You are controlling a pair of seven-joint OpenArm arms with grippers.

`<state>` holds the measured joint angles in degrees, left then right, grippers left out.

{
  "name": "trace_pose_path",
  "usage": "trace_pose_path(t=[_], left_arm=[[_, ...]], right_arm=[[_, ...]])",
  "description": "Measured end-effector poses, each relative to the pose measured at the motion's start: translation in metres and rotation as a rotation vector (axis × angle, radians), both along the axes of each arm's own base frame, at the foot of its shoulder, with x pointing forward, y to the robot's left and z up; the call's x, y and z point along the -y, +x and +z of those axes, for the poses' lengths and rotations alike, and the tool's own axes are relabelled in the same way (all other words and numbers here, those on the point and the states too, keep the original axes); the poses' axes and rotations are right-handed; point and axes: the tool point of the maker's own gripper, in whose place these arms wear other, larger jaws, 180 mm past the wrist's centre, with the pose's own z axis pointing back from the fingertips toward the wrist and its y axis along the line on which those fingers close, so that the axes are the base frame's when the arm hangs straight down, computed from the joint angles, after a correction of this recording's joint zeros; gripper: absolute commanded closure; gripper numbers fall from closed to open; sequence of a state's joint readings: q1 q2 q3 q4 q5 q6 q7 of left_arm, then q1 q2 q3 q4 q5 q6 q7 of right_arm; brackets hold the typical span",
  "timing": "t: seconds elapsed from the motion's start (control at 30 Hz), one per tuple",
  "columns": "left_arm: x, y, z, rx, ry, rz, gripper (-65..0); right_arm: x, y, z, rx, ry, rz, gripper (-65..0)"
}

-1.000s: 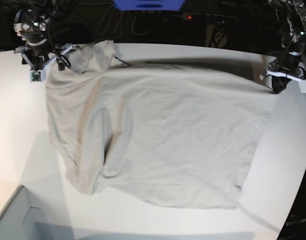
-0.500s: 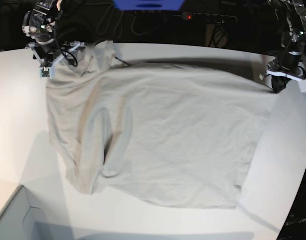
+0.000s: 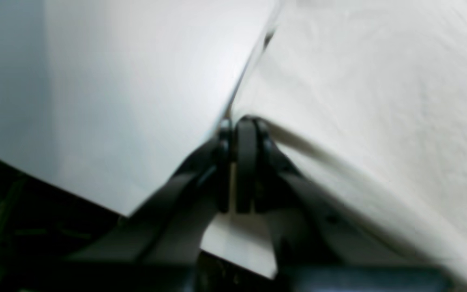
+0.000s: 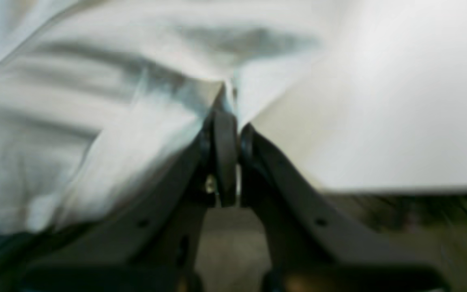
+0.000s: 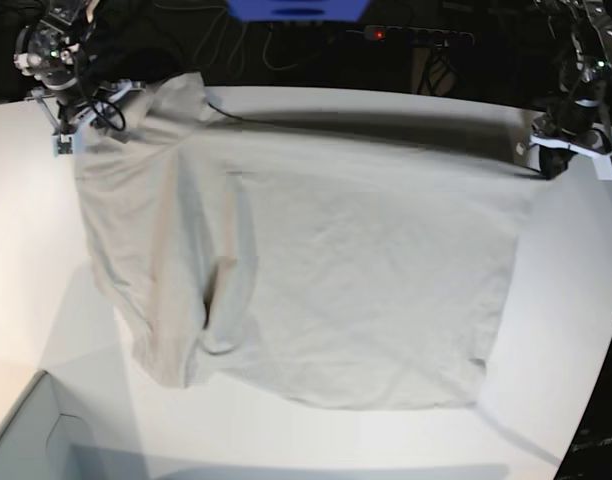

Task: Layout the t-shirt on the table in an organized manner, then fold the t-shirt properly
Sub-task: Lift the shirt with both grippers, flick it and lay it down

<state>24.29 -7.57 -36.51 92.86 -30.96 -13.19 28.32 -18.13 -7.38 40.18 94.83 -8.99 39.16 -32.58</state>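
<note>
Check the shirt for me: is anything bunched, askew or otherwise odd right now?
Yes. The t-shirt is not flat: on the base view's left a long fold doubles the cloth over itself, and that edge runs crooked. The rest lies smooth on the table. No damage shows.

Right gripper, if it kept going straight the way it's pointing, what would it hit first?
The right gripper is shut on the t-shirt; straight ahead lies more of that bunched cloth, then likely the table. Depth is unclear in the blur.
</note>
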Motion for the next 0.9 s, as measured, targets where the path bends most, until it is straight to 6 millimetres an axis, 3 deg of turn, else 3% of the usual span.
trace_pose_path(t=[0.13, 0.27, 0.37, 0.5, 0.57, 0.73, 0.8, 0.9], left_arm=[[0.002, 0.007, 0.013, 0.033, 0.015, -0.016, 0.0], [0.005, 0.022, 0.024, 0.073, 0.016, -0.025, 0.0], [0.012, 0.048, 0.036, 0.129, 0.016, -0.042, 0.0], [0.043, 0.095, 0.058, 0.215, -0.008, -0.126, 0.0], [0.059, 0.129, 0.082, 0.278, 0.009, -0.182, 0.0], [0.099, 0.220, 0.176, 0.459, 0.165, -0.341, 0.0], [0.107, 0.250, 0.210, 0.506, 0.189, -0.366, 0.0], [0.106, 0.291, 0.243, 0.518, 0.212, -0.364, 0.0]], right_arm=[[0.007, 0.024, 0.039, 0.115, -0.066, 0.013, 0.0], [0.008, 0.040, 0.062, 0.172, -0.109, 0.021, 0.0], [0.005, 0.070, 0.078, 0.250, -0.103, 0.020, 0.0], [-0.001, 0.126, 0.116, 0.396, -0.108, 0.041, 0.0], [-0.007, 0.159, 0.140, 0.467, -0.117, 0.082, 0.0], [-0.013, 0.249, 0.230, 0.707, -0.144, 0.170, 0.0], [-0.011, 0.282, 0.259, 0.775, -0.126, 0.182, 0.0], [0.003, 0.321, 0.285, 0.796, -0.112, 0.187, 0.0]])
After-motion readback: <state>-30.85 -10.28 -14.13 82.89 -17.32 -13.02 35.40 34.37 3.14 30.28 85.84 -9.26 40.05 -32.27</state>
